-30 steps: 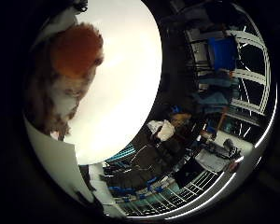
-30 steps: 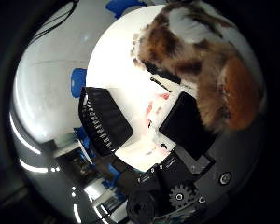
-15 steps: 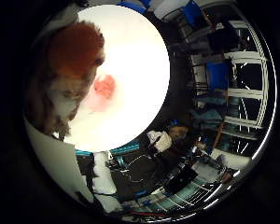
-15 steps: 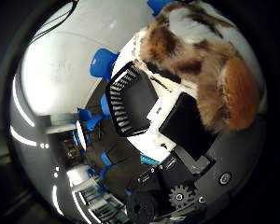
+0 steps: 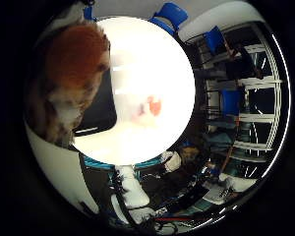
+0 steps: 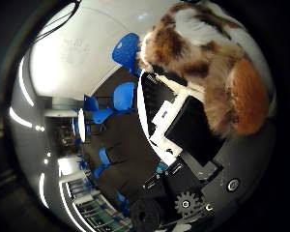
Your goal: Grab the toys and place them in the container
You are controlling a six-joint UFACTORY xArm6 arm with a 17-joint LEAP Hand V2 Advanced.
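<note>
A furry plush toy (image 6: 217, 72) in brown, orange and white fills much of both palm views and lies against the palm. My hand (image 6: 191, 145) is curled round it, with a black and white finger beside the fur. A black slatted container (image 6: 152, 96) stands at the edge of the round white table (image 5: 152, 64). A small pink and orange toy (image 5: 150, 105) lies on that table, well below the palm. A dark flat shape (image 5: 96, 105) shows beside the plush; I cannot tell what it is.
Blue chairs (image 6: 123, 94) stand round the table on a dark floor. More blue chairs (image 5: 231, 101) and white window frames (image 5: 258, 118) lie beyond the table's far side. Cluttered gear (image 5: 187, 162) sits on the floor past the table.
Both views have swung and the table looks smaller and farther, so the hand has risen with the plush still in it. The pink toy and more of the room now show.
</note>
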